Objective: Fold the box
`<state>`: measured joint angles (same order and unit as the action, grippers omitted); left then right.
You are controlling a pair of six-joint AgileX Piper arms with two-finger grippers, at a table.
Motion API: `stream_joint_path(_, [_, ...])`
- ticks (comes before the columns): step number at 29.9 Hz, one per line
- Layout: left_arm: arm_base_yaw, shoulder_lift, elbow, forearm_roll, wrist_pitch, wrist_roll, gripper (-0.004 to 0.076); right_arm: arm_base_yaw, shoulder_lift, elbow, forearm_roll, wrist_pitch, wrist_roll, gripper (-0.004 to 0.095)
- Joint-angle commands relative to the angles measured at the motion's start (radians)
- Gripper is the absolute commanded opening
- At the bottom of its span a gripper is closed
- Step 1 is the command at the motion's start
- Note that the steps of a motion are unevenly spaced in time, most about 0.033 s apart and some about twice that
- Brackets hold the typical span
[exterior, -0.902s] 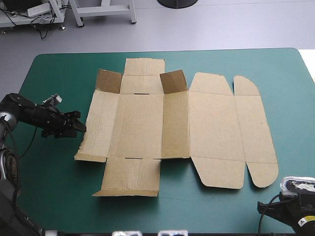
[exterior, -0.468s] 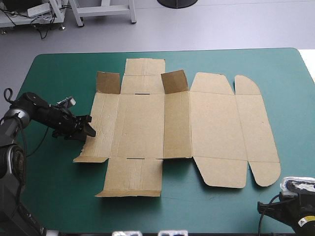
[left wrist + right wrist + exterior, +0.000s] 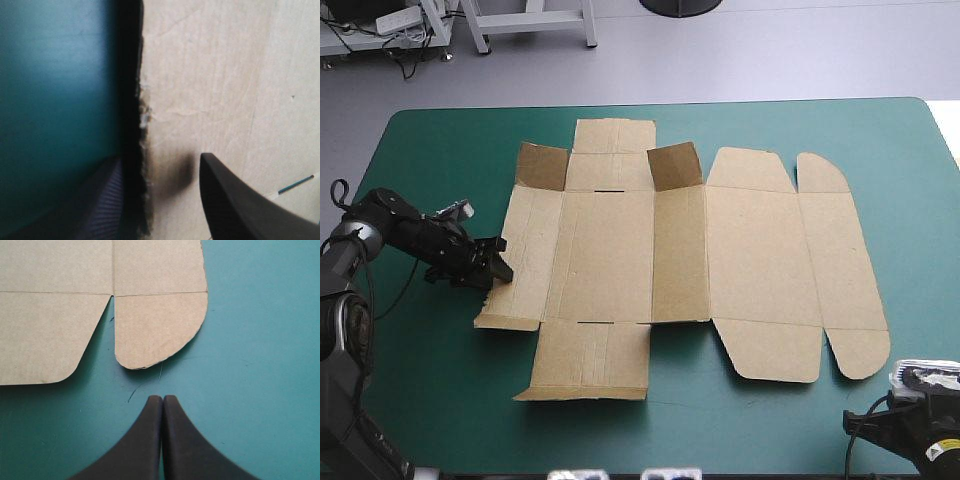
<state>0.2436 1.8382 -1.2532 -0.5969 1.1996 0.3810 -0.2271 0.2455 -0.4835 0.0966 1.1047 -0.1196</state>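
Note:
The brown box (image 3: 680, 255) lies spread flat on the teal-green cover, with two small flaps (image 3: 672, 165) standing up along its far side. My left gripper (image 3: 496, 268) is at the box's left edge. In the left wrist view it (image 3: 159, 157) is open, and the board's ragged edge (image 3: 145, 115) runs between its fingers: one finger (image 3: 235, 200) rests over the board, the other sits at the cover side. My right gripper (image 3: 162, 399) is shut and low at the near right corner (image 3: 860, 425). The box's rounded corner flap (image 3: 160, 325) lies just ahead of it, untouched.
Bare teal-green cover (image 3: 430, 150) surrounds the box on all sides, widest at the left and near the front edge. A long near flap (image 3: 585, 360) reaches toward the table's front edge.
My left gripper has slid right a little, still at the box's left edge, and the box has shifted slightly right. The right gripper has not moved.

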Motion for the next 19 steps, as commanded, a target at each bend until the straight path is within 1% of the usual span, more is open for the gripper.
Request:
stream_joint_path(1, [-0.018, -0.045, -0.011, -0.073, 0.097, -0.012, 0.0348, 0.004, 0.011, -0.026, 0.001, -0.050, -0.001, -0.0020])
stream_joint_path(8, [-0.086, -0.045, 0.078, -0.094, 0.097, 0.004, 0.0345, 0.004, 0.011, -0.026, 0.001, -0.050, -0.001, -0.0020])
stream_joint_path(10, [-0.099, -0.045, 0.083, -0.093, 0.097, 0.019, 0.0313, 0.004, 0.011, -0.026, 0.001, -0.054, -0.001, -0.0020])
stream_joint_path(11, [-0.101, -0.045, 0.083, -0.102, 0.097, 0.019, 0.0286, 0.004, 0.011, -0.026, 0.001, -0.054, -0.001, -0.0020])
stream_joint_path(13, [-0.101, -0.045, 0.081, -0.132, 0.097, 0.023, 0.0159, 0.004, 0.011, -0.026, 0.001, -0.054, -0.001, -0.0020])
stream_joint_path(14, [-0.099, -0.045, 0.077, -0.144, 0.097, 0.023, 0.0060, 0.004, 0.011, -0.026, 0.001, -0.054, -0.001, -0.0020])
stream_joint_path(15, [-0.099, -0.045, 0.069, -0.151, 0.097, 0.030, -0.0007, 0.004, 0.011, -0.026, 0.001, -0.054, -0.001, -0.0020])
stream_joint_path(19, [-0.101, -0.059, 0.014, -0.157, 0.097, 0.021, -0.0007, 0.004, 0.011, -0.026, 0.003, -0.052, -0.001, -0.0020])
